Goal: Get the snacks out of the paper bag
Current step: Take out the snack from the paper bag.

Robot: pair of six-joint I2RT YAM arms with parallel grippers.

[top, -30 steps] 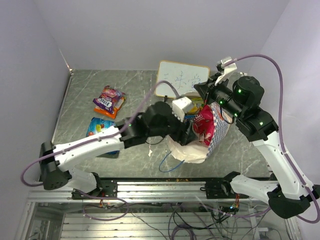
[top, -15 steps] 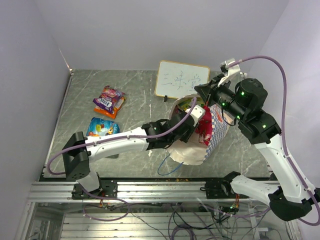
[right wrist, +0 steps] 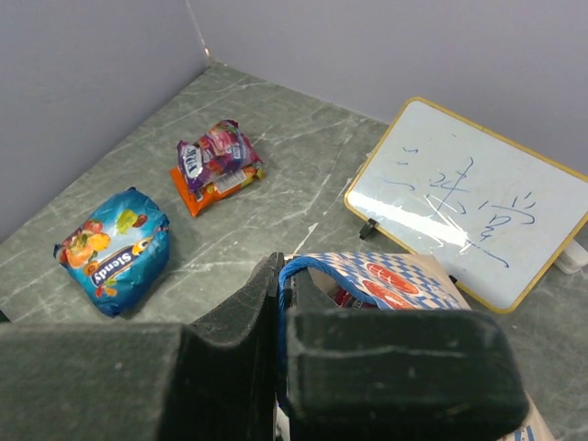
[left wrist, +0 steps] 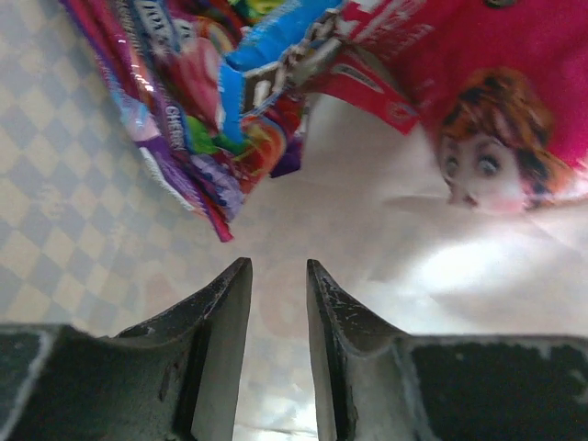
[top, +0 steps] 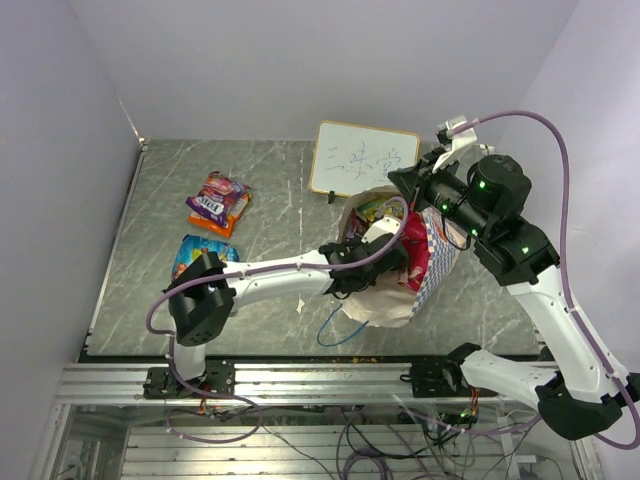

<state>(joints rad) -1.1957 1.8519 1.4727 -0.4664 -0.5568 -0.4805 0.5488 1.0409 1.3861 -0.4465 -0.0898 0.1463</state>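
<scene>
Left gripper (left wrist: 277, 271) now sits deeper in the paper bag (top: 385, 305), jaws narrowly parted, empty; snacks (left wrist: 230, 110) just ahead need grabbing. Right gripper (right wrist: 280, 276) pinches the bag's cord handle.

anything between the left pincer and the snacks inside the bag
Nothing visible: the left pincer is inside the paper bag, and only an open gap separates its tips from the purple packet and pink packet.

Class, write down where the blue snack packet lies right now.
In the top view the blue packet lies at the left of the table, outside the paper bag, just on the near side of the purple-orange packet.
</scene>
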